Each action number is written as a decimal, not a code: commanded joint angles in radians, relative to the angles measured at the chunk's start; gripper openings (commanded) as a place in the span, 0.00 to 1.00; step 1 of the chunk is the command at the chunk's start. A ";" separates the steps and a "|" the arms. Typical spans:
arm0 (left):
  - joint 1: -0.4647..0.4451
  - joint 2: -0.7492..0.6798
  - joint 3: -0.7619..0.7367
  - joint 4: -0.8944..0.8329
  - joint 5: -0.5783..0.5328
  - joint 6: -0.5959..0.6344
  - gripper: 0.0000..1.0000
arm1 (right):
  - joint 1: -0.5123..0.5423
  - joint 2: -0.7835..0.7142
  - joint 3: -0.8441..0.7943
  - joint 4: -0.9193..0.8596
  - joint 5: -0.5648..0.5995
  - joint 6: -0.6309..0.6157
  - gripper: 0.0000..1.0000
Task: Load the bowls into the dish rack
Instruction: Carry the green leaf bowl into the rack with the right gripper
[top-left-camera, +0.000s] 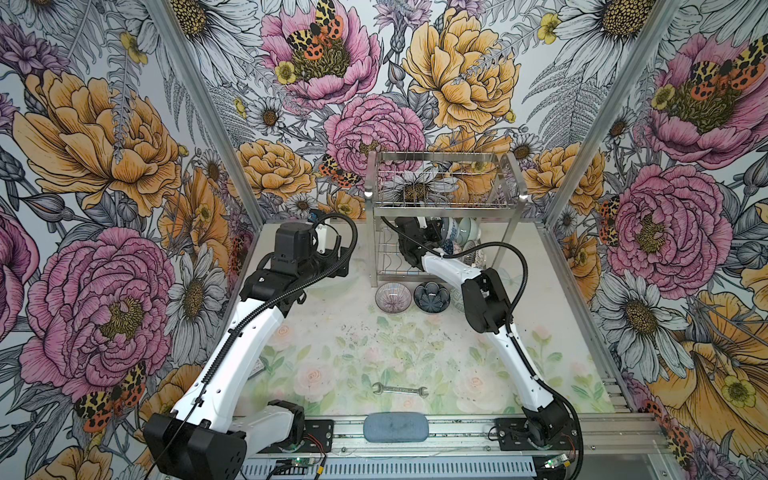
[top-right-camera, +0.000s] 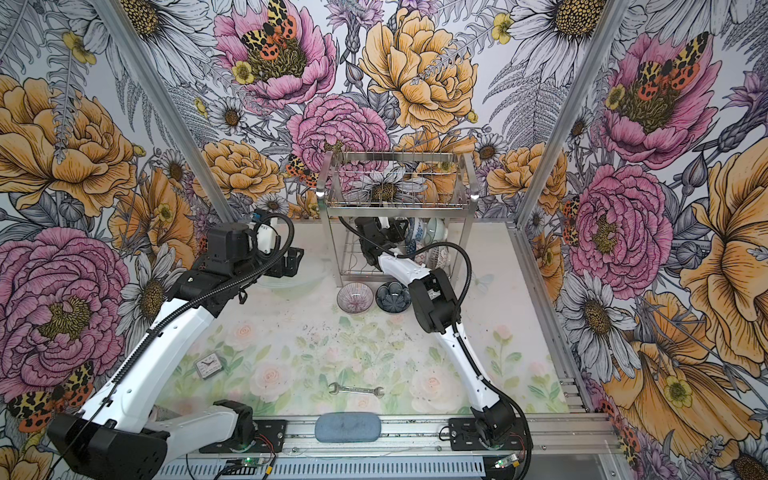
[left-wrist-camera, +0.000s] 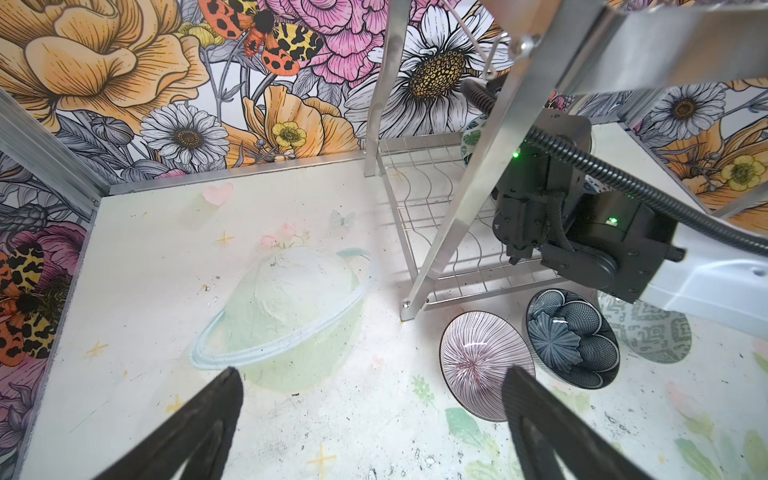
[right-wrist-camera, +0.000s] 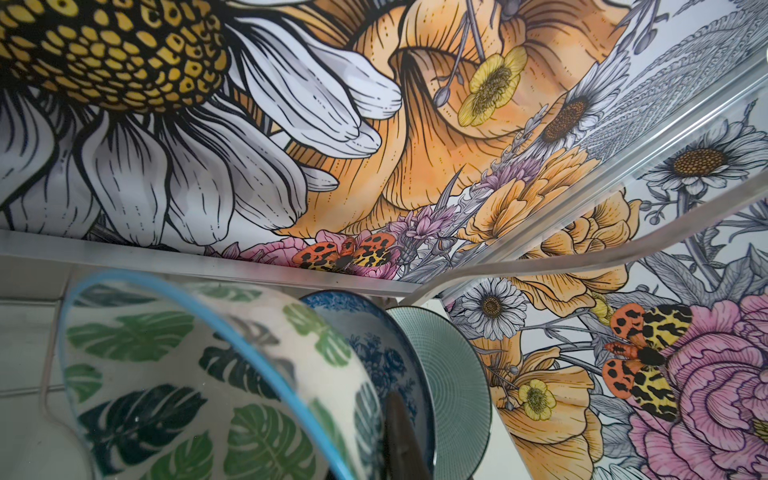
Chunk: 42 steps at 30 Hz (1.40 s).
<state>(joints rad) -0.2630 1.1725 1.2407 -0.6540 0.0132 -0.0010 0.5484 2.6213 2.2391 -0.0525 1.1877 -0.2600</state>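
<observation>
The dish rack (top-left-camera: 444, 199) (top-right-camera: 399, 203) stands at the back of the table, and its near leg (left-wrist-camera: 478, 187) shows in the left wrist view. My right gripper (right-wrist-camera: 374, 440) reaches into the lower tier and is shut on the wall of a green leaf-patterned bowl (right-wrist-camera: 187, 374) with a blue rim. Behind it, a blue floral bowl (right-wrist-camera: 374, 345) and a mint green bowl (right-wrist-camera: 449, 374) stand on edge. On the table in front of the rack lie a striped bowl (top-left-camera: 393, 296) (left-wrist-camera: 478, 357), a dark blue petal bowl (top-left-camera: 431, 296) (left-wrist-camera: 569, 336), and a lattice bowl (left-wrist-camera: 648, 332) half hidden under the right arm. My left gripper (left-wrist-camera: 372, 399) hangs open and empty left of the rack.
A wrench (top-left-camera: 400, 390) lies near the table's front. A blue-grey oblong pad (top-left-camera: 395, 428) sits on the front rail, and a small clock (top-right-camera: 209, 365) lies beside the left arm. Floral walls close in the table on three sides.
</observation>
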 joint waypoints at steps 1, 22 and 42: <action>0.010 -0.019 -0.010 0.019 -0.002 -0.004 0.99 | 0.003 0.024 0.056 0.012 0.008 -0.016 0.00; 0.010 -0.024 -0.010 0.019 -0.002 -0.004 0.99 | 0.007 0.097 0.173 -0.053 -0.035 -0.034 0.14; 0.013 -0.019 -0.011 0.019 -0.008 -0.003 0.99 | 0.035 -0.124 -0.030 -0.103 -0.199 0.012 0.73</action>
<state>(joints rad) -0.2630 1.1706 1.2358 -0.6540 0.0128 -0.0006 0.5732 2.6164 2.2467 -0.1566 1.0500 -0.2695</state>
